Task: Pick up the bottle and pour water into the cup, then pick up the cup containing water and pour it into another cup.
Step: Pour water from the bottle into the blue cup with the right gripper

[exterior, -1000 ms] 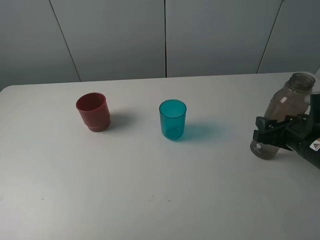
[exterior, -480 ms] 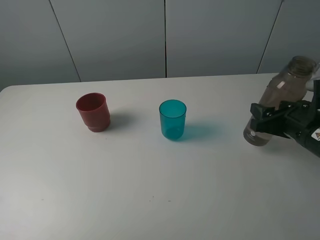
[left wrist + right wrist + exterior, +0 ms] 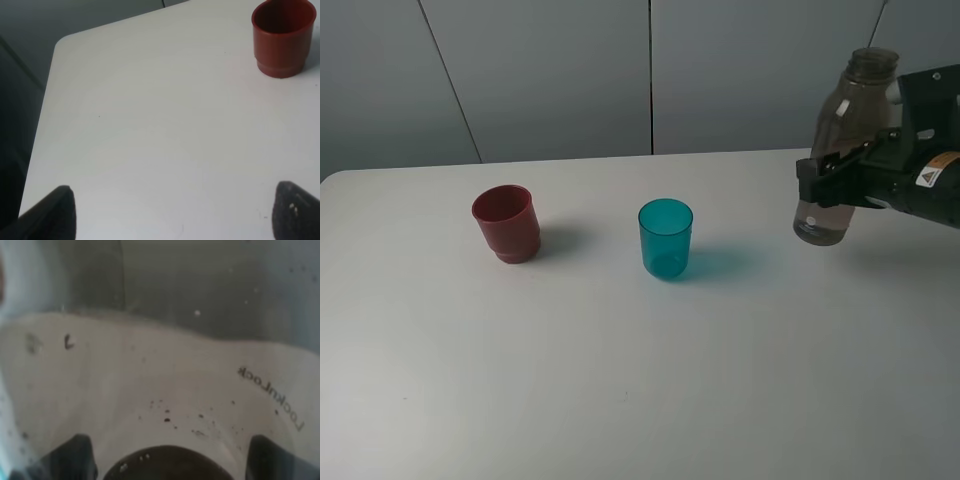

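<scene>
The smoky grey-brown bottle [image 3: 850, 110] hangs clear of the white table [image 3: 620, 380] at its right side, tilted a little, its open threaded neck uppermost. The right gripper [image 3: 828, 182] is clamped tight around the bottle's lower body; in the right wrist view the bottle [image 3: 160, 380] fills the frame. The teal translucent cup [image 3: 665, 238] stands upright near the table's middle, well apart from the bottle. The dark red cup [image 3: 506, 223] stands upright further left. The left gripper [image 3: 175, 215] is spread wide over bare table and holds nothing.
</scene>
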You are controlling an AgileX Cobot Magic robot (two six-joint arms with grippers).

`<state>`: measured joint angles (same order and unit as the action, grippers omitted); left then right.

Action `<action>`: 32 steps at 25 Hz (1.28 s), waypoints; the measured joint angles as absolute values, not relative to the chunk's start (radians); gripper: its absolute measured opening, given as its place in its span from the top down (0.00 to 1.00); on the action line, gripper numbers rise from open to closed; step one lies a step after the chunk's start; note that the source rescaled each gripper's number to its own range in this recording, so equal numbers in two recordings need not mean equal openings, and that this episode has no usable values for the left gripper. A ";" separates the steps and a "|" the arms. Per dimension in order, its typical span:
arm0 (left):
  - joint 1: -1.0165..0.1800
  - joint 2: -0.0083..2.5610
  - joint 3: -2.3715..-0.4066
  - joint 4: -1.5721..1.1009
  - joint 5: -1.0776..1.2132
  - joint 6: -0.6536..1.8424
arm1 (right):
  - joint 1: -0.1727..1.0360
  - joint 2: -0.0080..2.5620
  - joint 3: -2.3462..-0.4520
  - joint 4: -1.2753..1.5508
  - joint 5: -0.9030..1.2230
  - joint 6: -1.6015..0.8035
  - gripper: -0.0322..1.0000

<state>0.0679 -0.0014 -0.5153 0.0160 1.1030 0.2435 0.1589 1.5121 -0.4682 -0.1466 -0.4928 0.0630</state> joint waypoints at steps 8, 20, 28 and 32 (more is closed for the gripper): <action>0.068 -0.001 -0.515 0.016 1.103 0.243 | 0.216 1.580 -0.638 -0.173 -0.355 0.061 0.95; 0.068 -0.001 -0.515 0.016 1.103 0.243 | 0.328 1.856 -0.873 -0.173 -0.324 -0.088 0.95; 0.068 -0.001 -0.515 0.016 1.103 0.243 | 0.337 1.946 -0.912 -0.142 -0.375 -0.341 0.95; 0.068 -0.001 -0.515 0.016 1.103 0.243 | 0.337 1.948 -0.912 -0.083 -0.398 -0.465 0.95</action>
<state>0.0679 -0.0014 -0.5153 0.0160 1.1030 0.2435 0.3369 1.9477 -0.9123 -0.0828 -0.3980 -0.4650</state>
